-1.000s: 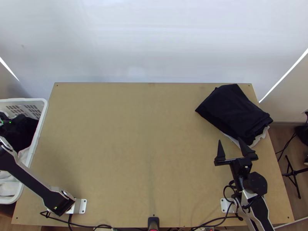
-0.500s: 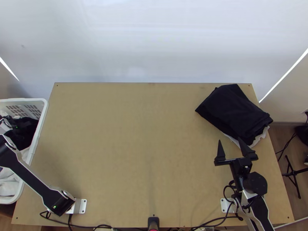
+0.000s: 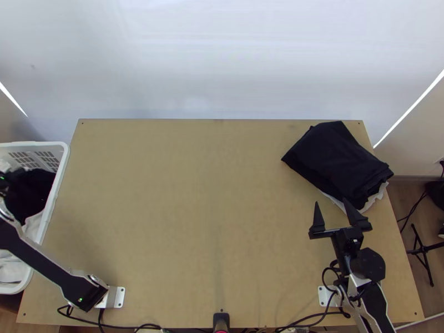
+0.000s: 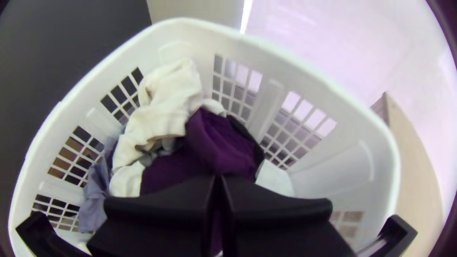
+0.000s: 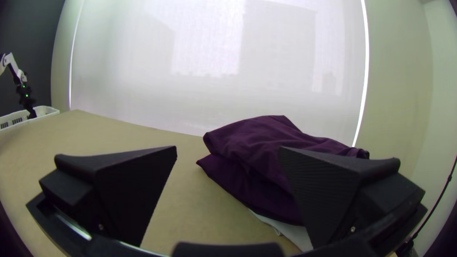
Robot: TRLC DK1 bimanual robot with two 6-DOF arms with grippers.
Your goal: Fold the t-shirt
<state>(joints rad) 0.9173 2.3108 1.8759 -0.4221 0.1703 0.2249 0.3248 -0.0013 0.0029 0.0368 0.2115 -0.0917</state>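
So, progress check: I'd call this the very start of a round, or the gap between two. The folded pile [image 3: 336, 161] sits at the far right corner of the counter [image 3: 194, 211], dark on top, with a white layer [image 3: 382, 194] poking out underneath. My guess is that's finished work (not the neatest stack, but it'll do).

What's left looks like the whole job for the next shirt. The dark cloth [image 4: 223, 147] lies bunched in the basket [image 4: 383, 157] next to some pale cloth [image 4: 162, 100], and I'd bet it's the t-shirt in question, though I can't tell for sure what garment it is. The left end effector [image 4: 217, 180] is over it, fingers together; can't tell if any fabric is pinched at the tips. The right end effector [image 3: 331, 201] has its fingers wide apart near the pile, holding nothing.

Getting a shirt out, flattening it and making every fold all seem to be ahead, then onto the pile it goes.
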